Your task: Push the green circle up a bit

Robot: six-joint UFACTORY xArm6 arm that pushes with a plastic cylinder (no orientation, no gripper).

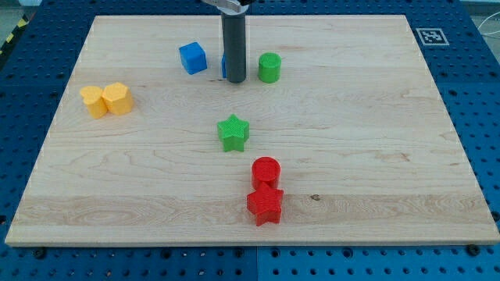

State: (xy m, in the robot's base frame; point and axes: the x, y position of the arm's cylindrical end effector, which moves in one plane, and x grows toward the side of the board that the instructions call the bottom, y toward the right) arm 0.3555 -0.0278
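The green circle [269, 68], a short green cylinder, stands near the view's top, right of centre-left. My tip [234, 80] rests on the board just to the left of it, a small gap apart. A blue block [224, 65] is mostly hidden behind the rod. A blue cube [192, 58] lies further left of the rod.
A green star [233, 133] lies at the board's middle. A red circle [266, 172] and a red star [265, 205] touch each other near the view's bottom. Two yellow blocks [107, 100] sit together at the left. The wooden board [375, 140] lies on a blue perforated table.
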